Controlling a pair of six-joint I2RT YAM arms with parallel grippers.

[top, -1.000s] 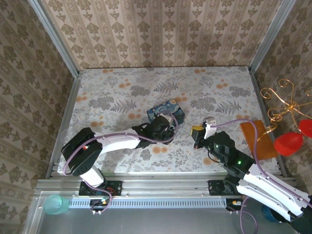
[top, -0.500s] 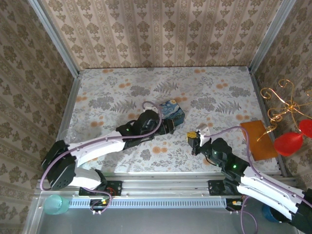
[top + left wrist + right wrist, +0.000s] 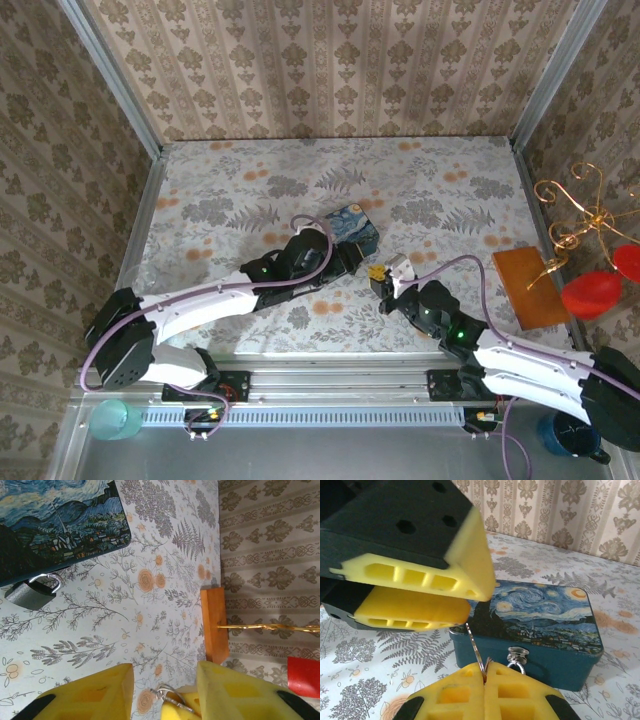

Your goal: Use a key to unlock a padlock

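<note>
The padlock (image 3: 31,592), tiny with a dark body and a thin silvery shackle, hangs from the clasp on the front of the blue painted tin (image 3: 55,525). My left gripper (image 3: 165,669) stands open at the tin's front edge, its yellow fingers (image 3: 415,572) well apart. My right gripper (image 3: 484,672) is shut on the key (image 3: 475,647), whose thin blade sticks up toward the left gripper's lower finger. In the top view the right gripper (image 3: 378,272) meets the left gripper (image 3: 352,262) tip to tip. The key's ring (image 3: 167,694) shows between the left fingers.
A small silver loop (image 3: 517,656) sits on the tin's front wall. An orange wooden base (image 3: 527,285) with a gold wire stand and red pieces is at the right edge. Patterned walls close in the table on three sides. A teal cup (image 3: 114,418) stands off the table, front left.
The left arm has raised and turned its gripper. The right gripper has carried the key leftward until it sits between the left gripper's fingers.
</note>
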